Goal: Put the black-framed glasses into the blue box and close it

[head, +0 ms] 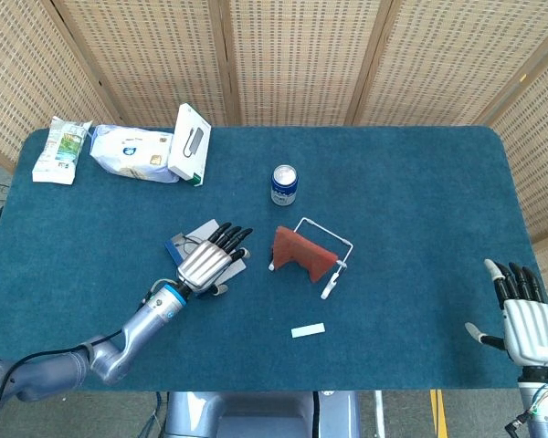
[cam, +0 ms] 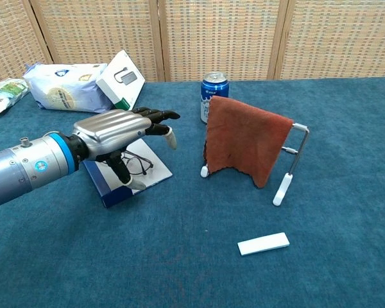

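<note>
The left robot hand [cam: 115, 131] was hovering palm-down over the blue box [cam: 109, 186], fingers stretched out and apart, thumb pointing down toward the box's near edge, not gripping anything as far as I could tell. The black-framed glasses [cam: 138, 165] were lying on the box's pale top face, peeking out from under the palm in the chest view, so they looked to be on the box rather than inside it; whether that pale face was a lid or an open tray I honestly couldn't tell. The right robot hand [head: 527, 319] was way off at the far right edge of the surface [head: 420, 237], fingers spread, holding nothing. Going outward, there was a rust-red cloth [cam: 244, 144] draped on a little white wire rack [cam: 294, 160] just right of the box, a blue soda can [cam: 213, 93] behind it, a small white strip [cam: 263, 244] out front, and a white carton [cam: 122, 80] plus snack bags [cam: 61, 86] at the back left. My worry: thin wire frames lying flat are a pain for big fingers, so a pinch could just skate them off the box onto the surface. The box also looked light, so the thumb pushing down on one edge could tip or shove it, glasses and all.
</note>
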`<control>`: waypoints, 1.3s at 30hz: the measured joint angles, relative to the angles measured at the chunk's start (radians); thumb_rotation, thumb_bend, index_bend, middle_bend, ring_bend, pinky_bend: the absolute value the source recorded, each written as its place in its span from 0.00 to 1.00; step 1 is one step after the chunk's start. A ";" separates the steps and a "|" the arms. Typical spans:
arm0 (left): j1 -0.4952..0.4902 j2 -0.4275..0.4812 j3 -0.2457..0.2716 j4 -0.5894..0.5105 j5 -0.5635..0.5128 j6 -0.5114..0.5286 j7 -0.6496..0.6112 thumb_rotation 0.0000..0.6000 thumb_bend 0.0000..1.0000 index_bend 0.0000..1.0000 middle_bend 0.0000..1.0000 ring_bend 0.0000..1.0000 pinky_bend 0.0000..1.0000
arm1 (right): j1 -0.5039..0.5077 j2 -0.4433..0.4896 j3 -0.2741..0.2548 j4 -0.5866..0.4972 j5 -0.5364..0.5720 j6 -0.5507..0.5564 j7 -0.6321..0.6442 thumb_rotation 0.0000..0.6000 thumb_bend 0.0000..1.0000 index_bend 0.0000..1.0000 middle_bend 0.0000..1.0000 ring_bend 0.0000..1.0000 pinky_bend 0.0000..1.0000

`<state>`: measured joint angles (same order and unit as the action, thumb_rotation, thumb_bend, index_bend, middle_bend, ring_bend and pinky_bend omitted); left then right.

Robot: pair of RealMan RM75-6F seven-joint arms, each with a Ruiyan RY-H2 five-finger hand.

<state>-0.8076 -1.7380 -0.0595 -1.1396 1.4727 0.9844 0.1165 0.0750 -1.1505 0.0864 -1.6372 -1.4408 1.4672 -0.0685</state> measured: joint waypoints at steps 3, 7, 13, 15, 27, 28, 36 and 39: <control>0.005 0.008 0.006 -0.004 0.001 -0.001 0.001 1.00 0.04 0.27 0.00 0.00 0.00 | 0.000 0.000 0.000 0.000 -0.001 0.000 0.001 1.00 0.11 0.00 0.14 0.00 0.00; 0.021 0.034 0.018 -0.008 0.003 0.002 -0.006 1.00 0.04 0.27 0.00 0.00 0.00 | -0.001 -0.001 0.000 0.000 0.000 0.001 0.002 1.00 0.11 0.00 0.14 0.00 0.00; 0.049 0.074 0.035 -0.006 0.006 0.011 -0.032 1.00 0.04 0.27 0.00 0.00 0.00 | -0.001 0.000 0.000 -0.001 -0.001 0.001 0.003 1.00 0.11 0.00 0.14 0.00 0.00; 0.057 0.086 0.040 -0.001 0.003 0.010 -0.046 1.00 0.04 0.27 0.00 0.00 0.00 | -0.001 0.000 0.000 -0.001 0.000 0.001 0.002 1.00 0.11 0.00 0.14 0.00 0.00; 0.123 0.143 0.070 0.115 -0.005 0.019 -0.161 1.00 0.05 0.27 0.00 0.00 0.00 | 0.000 -0.002 0.001 -0.002 -0.001 0.003 0.000 1.00 0.10 0.00 0.14 0.00 0.00; 0.127 0.144 0.069 0.132 -0.008 0.018 -0.173 1.00 0.05 0.27 0.00 0.00 0.00 | 0.000 -0.002 0.001 -0.001 -0.001 0.003 0.000 1.00 0.10 0.00 0.14 0.00 0.00; 0.145 0.132 0.048 0.309 -0.046 -0.019 -0.297 1.00 0.05 0.27 0.00 0.00 0.00 | 0.001 -0.003 0.002 -0.003 0.000 0.001 -0.004 1.00 0.10 0.00 0.14 0.00 0.00; 0.145 0.141 0.044 0.324 -0.044 -0.030 -0.369 1.00 0.05 0.27 0.00 0.00 0.00 | 0.001 -0.003 0.002 -0.003 0.001 0.001 -0.004 1.00 0.11 0.00 0.14 0.00 0.00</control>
<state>-0.6629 -1.5973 -0.0153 -0.8154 1.4283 0.9541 -0.2526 0.0760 -1.1538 0.0885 -1.6404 -1.4400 1.4683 -0.0726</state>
